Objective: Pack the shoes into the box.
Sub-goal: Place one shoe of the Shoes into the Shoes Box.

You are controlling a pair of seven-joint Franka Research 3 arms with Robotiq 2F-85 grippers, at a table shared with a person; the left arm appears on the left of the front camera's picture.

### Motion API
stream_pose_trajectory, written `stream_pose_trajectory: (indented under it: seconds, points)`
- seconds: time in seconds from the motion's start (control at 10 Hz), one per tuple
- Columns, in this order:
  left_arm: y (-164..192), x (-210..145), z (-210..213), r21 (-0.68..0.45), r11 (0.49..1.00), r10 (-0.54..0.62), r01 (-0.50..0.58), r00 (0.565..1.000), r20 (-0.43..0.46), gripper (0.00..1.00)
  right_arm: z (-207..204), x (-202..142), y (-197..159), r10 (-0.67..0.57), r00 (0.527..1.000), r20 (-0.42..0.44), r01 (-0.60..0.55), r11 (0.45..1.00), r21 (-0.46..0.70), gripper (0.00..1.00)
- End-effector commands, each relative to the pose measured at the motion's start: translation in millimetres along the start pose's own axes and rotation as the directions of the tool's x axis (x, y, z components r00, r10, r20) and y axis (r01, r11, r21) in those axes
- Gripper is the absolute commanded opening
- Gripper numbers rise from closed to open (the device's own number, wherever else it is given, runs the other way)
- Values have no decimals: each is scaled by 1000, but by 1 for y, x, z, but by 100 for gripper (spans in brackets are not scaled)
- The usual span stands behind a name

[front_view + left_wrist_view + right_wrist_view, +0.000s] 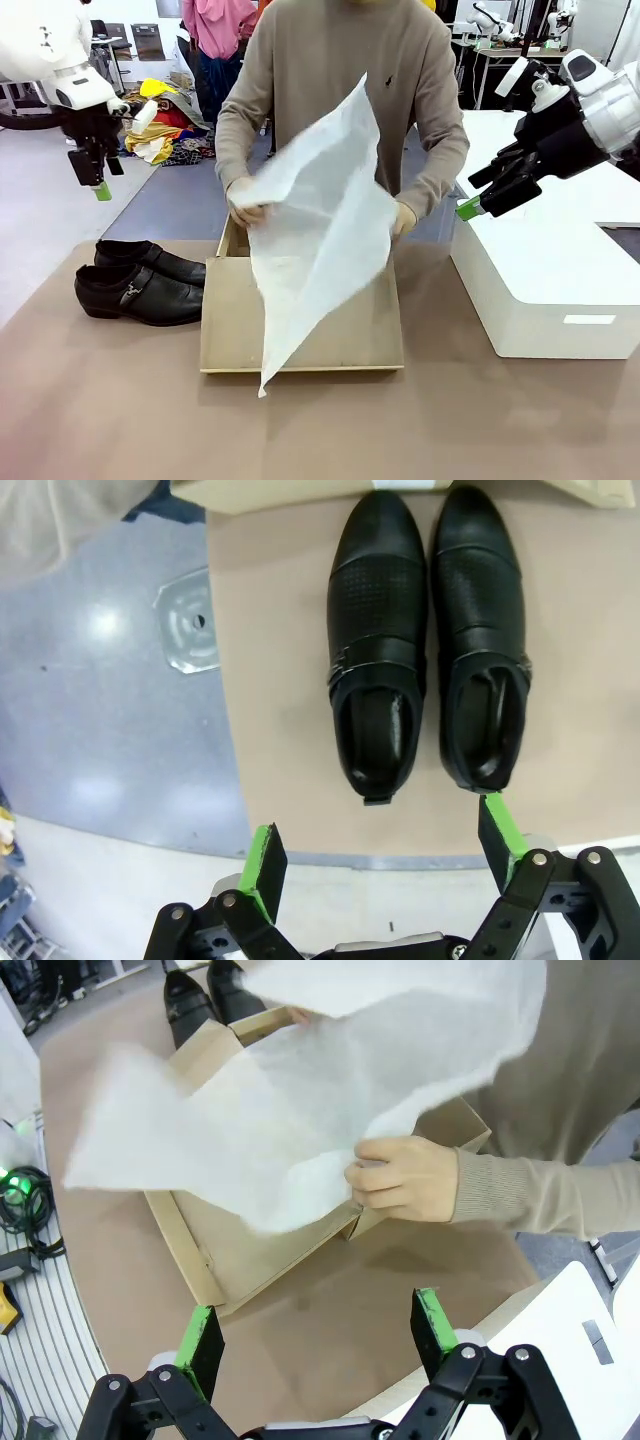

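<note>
Brown table [100, 420] fills the foreground, with grey floor and a cluttered workroom beyond it. At the far left, the left pincer [100, 178] hangs in the air above the table's left edge, its green-padded jaws spread wide with nothing between them. Below it, the black dress shoes [140, 280] lie side by side on the table, toes pointing toward the box and just beside its left wall. The tan cardboard box [235, 330] sits open at the middle of the table. A person in a beige sweater stands at the far side and holds a sheet of white tissue paper [320, 220] up over the box, one hand [244, 212] at the sheet's left edge and the other hand [403, 220] at its right. The sheet's lowest corner droops past the box's near wall. Further right, a large white block [540, 290] rests on the table, apart from the box. Above its left end hovers the right pincer [478, 192], angled down and leftward, jaws wide apart and empty.
</note>
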State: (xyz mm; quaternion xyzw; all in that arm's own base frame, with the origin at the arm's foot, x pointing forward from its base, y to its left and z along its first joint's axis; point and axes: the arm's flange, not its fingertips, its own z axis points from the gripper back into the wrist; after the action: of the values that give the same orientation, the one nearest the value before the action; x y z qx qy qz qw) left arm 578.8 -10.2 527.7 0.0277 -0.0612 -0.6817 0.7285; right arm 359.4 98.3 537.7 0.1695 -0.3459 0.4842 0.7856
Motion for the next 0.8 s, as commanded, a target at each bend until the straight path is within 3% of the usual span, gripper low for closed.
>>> stream_pose_trajectory:
  seconds: [0.0, 0.7]
  points:
    - [18, -7, 0, -22, 999, -44, 44, 999, -6, 100, -2, 0, -2, 10, 1000, 18, -11, 1000, 12, 100]
    - [32, -21, -72, -44, 999, -8, 8, 1000, 1, 100, -2, 0, -2, 10, 1000, 18, -11, 1000, 12, 100]
